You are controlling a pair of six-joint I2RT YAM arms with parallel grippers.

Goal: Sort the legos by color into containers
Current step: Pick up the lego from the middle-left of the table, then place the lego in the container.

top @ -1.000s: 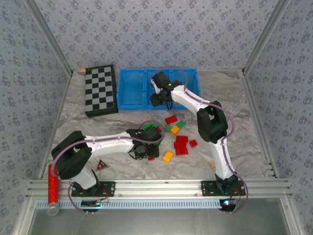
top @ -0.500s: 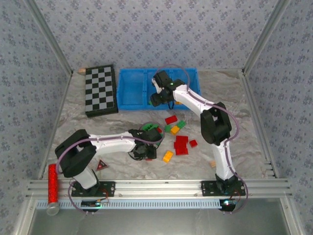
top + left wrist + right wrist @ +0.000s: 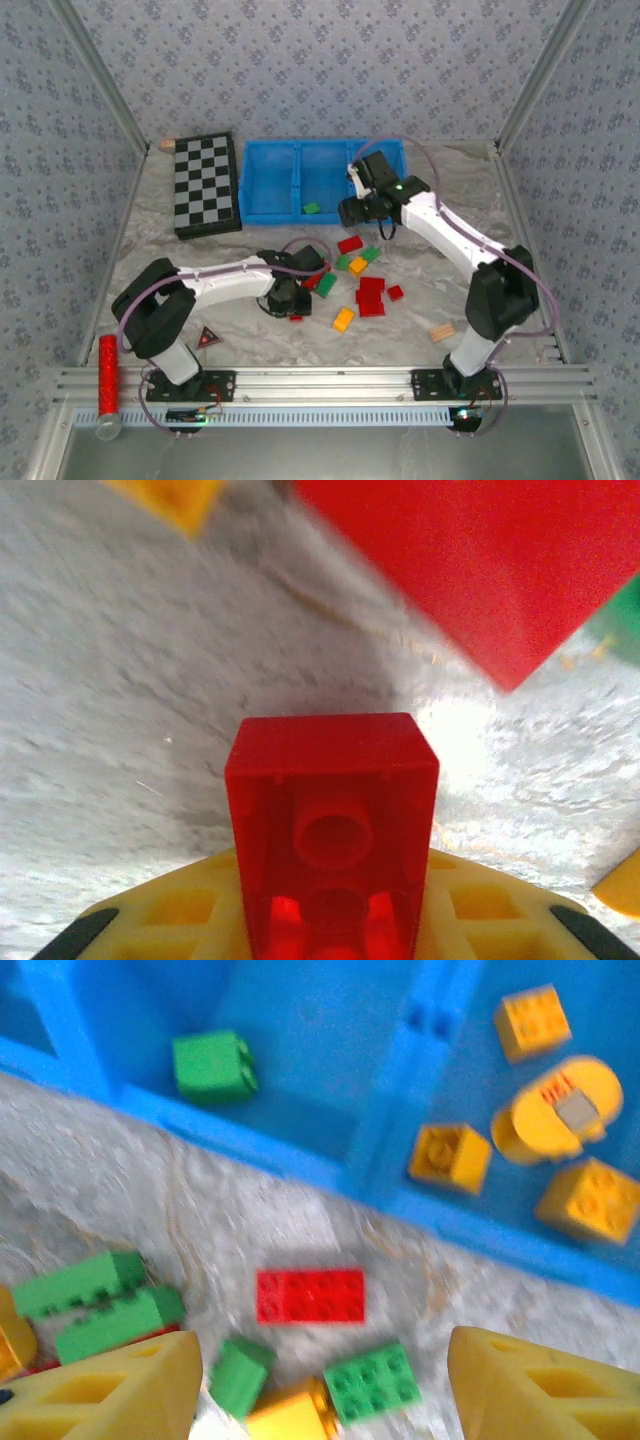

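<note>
Left wrist view has the left end effector [image 3: 333,920] pinching a red brick [image 3: 331,780] by its lower part, hollow underside towards the camera. The frame is blurred, so I cannot say whether the brick is touching the worktop [image 3: 120,710] or just clear of it. The right end effector [image 3: 320,1345] is spread with nothing between its fingers and hangs by the front wall of the blue tray [image 3: 385,1150]. In the tray, a green brick [image 3: 212,1065] lies in the middle compartment and orange-yellow bricks [image 3: 448,1157] lie in the right one.

The main risk, I judge, is the shallow grip. Held so low, the red brick could pivot or slip out during a quick lift. A low carry could also catch the loose bricks [image 3: 371,297] close around it and scatter them.

The tray's left compartment looks the likely home for red. The checkerboard [image 3: 206,185] sits just beside the tray's left wall. The right arm reaches across towards the tray's right half, so the open lane runs between them, straight up to the left compartment. The brick must clear the front wall.
</note>
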